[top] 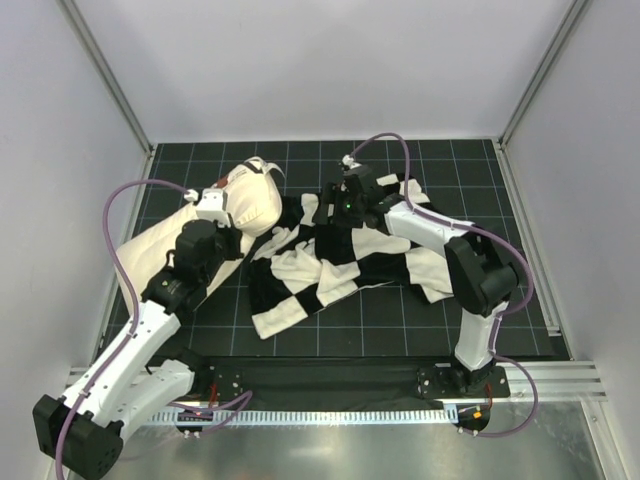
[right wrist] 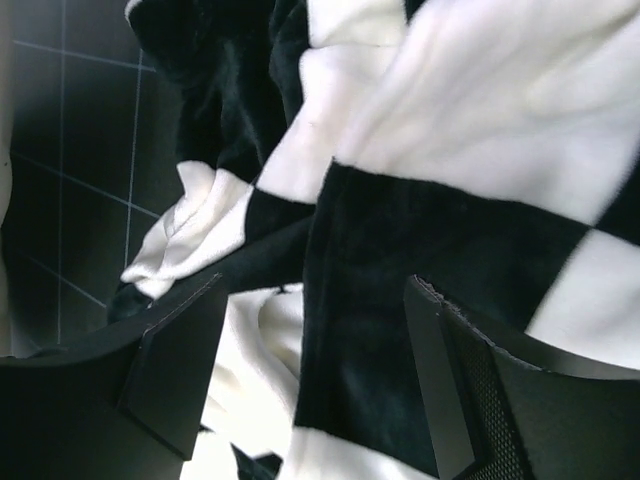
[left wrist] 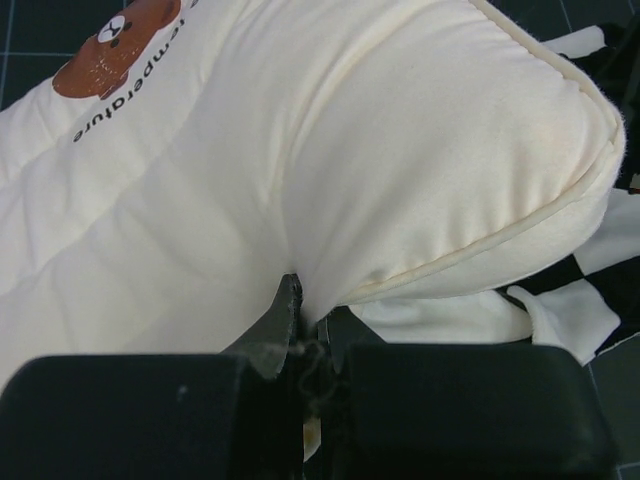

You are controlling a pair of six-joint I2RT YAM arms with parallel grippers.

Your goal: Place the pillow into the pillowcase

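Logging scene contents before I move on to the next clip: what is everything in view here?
pillow: one, cream-white with a brown bear mark, left side of the mat, bunched at its far end
pillowcase: one, black-and-white checked, crumpled mid-mat, beside the pillow
mat: one, black with a pale grid, covering the table
walls: white, on three sides
rail: one, silver, along the near edge
cables: purple, one looping off each arm
left arm: one, white and black, reaching to the pillow; left jaws shut on a fold of it
right arm: one, white and black, reaching over the pillowcase; right jaws open above the cloth
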